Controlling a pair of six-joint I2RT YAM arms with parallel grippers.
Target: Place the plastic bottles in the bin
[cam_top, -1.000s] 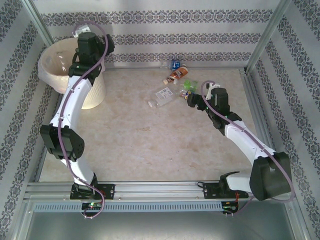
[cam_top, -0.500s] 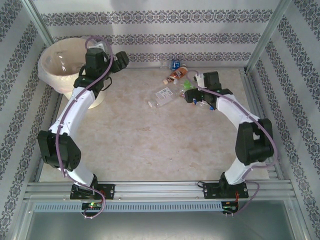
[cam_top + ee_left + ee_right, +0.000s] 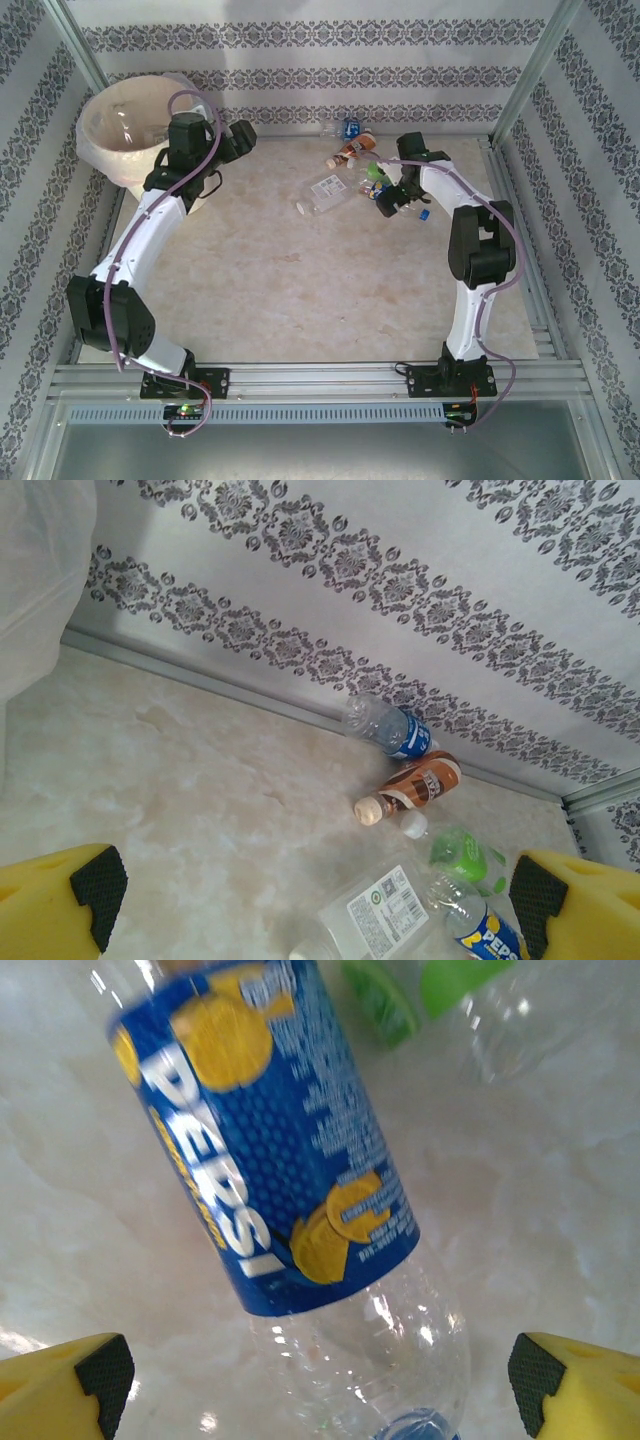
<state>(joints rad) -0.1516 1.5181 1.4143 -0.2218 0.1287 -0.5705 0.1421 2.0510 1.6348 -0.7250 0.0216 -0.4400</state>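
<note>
Right wrist | clear Pepsi bottle [image 3: 372, 1352] (glossy blue label [image 3: 270, 1140]) | marbled tabletop [image 3: 560, 1210]

Both arms wore smooth white shells over their long links, with bulky black housings at every joint. A thin purple cable [image 3: 190, 96] ran along the left arm [image 3: 150, 215] and looped free above its black wrist; a matching one hung by the right arm [image 3: 465, 320]. The left end effector [image 3: 238, 133] and right end effector [image 3: 392, 200] were black-bodied. Seen from the wrists, their fingers [image 3: 45, 895] were bright yellow blocks, each tipped with a dark, finely textured pad [image 3: 105, 1368].
</note>
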